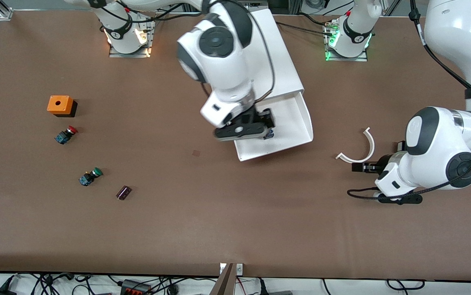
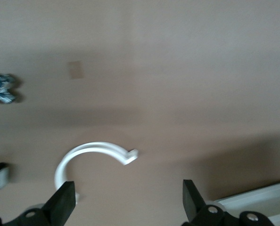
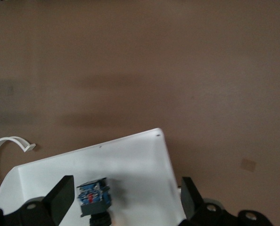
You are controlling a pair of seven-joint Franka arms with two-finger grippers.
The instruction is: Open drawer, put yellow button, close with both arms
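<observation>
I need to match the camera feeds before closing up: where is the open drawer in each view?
Front view: the drawer juts from the white cabinet at mid-table, the right gripper over it.
Left wrist view: only a white rim shows, beside the left gripper.
Right wrist view: the drawer fills the foreground, a blue-bodied button lying in it.
Shared landmark: the curved white clip on the table beside the drawer.

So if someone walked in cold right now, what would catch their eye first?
Probably the right gripper poised over the pulled-out drawer, jaws open, with the yellow button lying in the tray below it. Next, the left gripper, moving with open jaws beside a curved white clip toward the left arm's end of the table.
</observation>
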